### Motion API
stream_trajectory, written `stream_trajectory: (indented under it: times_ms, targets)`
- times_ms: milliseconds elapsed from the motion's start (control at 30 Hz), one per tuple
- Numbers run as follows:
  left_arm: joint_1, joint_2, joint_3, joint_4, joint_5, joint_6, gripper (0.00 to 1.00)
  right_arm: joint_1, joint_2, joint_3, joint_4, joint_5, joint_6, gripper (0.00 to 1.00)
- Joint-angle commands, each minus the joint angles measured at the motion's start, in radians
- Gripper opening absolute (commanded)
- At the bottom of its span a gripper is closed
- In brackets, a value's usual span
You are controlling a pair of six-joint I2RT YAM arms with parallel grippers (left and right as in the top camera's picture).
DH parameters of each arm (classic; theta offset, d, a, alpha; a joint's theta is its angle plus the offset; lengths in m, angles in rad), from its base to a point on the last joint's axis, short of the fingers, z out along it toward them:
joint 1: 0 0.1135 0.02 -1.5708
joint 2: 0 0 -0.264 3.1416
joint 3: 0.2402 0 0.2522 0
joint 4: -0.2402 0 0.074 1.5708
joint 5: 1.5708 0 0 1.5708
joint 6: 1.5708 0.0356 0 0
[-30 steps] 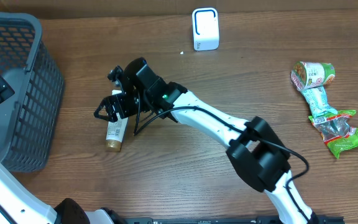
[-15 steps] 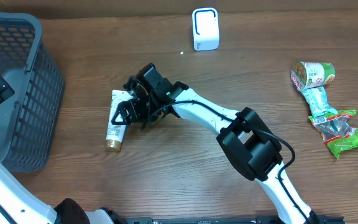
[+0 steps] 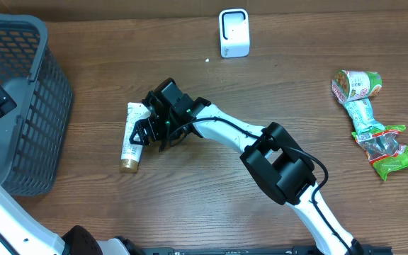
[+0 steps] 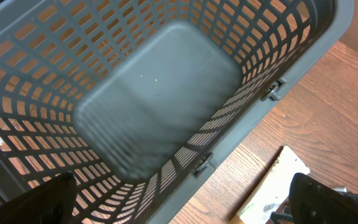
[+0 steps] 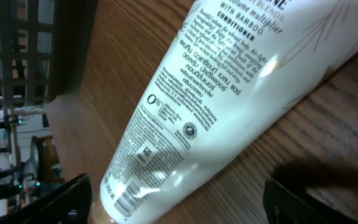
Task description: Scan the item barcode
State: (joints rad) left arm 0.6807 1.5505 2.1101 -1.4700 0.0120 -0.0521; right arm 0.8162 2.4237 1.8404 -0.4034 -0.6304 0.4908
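The step in hand is the pick-up: nothing has been lifted towards the scanner yet. The conditioner tube (image 3: 130,139) lies flat on the wooden table (image 3: 211,205), left of centre at about 9 o'clock, with its brown cap towards 6 o'clock and its crimped end towards 12. The right gripper (image 3: 149,129) sits low at the tube's 3 o'clock side. In the right wrist view its fingers (image 5: 67,198) stand wide apart, with the printed white body running diagonally between them and not clamped. A barcode-like patch (image 5: 124,203) shows near the cap end, facing up.

The left gripper (image 4: 185,202) hangs spread open over the grey basket (image 3: 27,106) at far 9 o'clock, holding nothing.

Next, the right jaws probably need to settle astride the tube and close across its body without covering that patch. The arm can then carry it to the white scanner (image 3: 234,32) at 12 o'clock and turn the code towards the scanner's face. The soft, glossy tube may slip or roll.
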Motion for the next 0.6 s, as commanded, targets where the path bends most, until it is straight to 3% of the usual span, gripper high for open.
stream_trajectory:
  times_ms: [0, 233, 333, 433, 567]
  targets:
    - [0.0, -0.007, 0.012, 0.003, 0.004, -0.007, 1.0, 0.01, 0.028, 0.024, 0.008, 0.111, -0.011, 0.86]
    - [0.0, -0.007, 0.012, 0.003, 0.004, -0.007, 1.0, 0.087, 0.063, 0.024, 0.028, 0.272, -0.012, 0.82]
    - [0.0, -0.007, 0.012, 0.003, 0.004, -0.007, 1.0, 0.1, 0.077, 0.024, 0.024, 0.297, -0.011, 0.73]
    - [0.0, -0.007, 0.012, 0.003, 0.004, -0.007, 1.0, 0.091, 0.08, 0.024, -0.003, 0.298, -0.011, 0.56]
    - [0.0, -0.007, 0.012, 0.003, 0.004, -0.007, 1.0, 0.068, 0.079, 0.025, -0.061, 0.32, 0.011, 0.46]
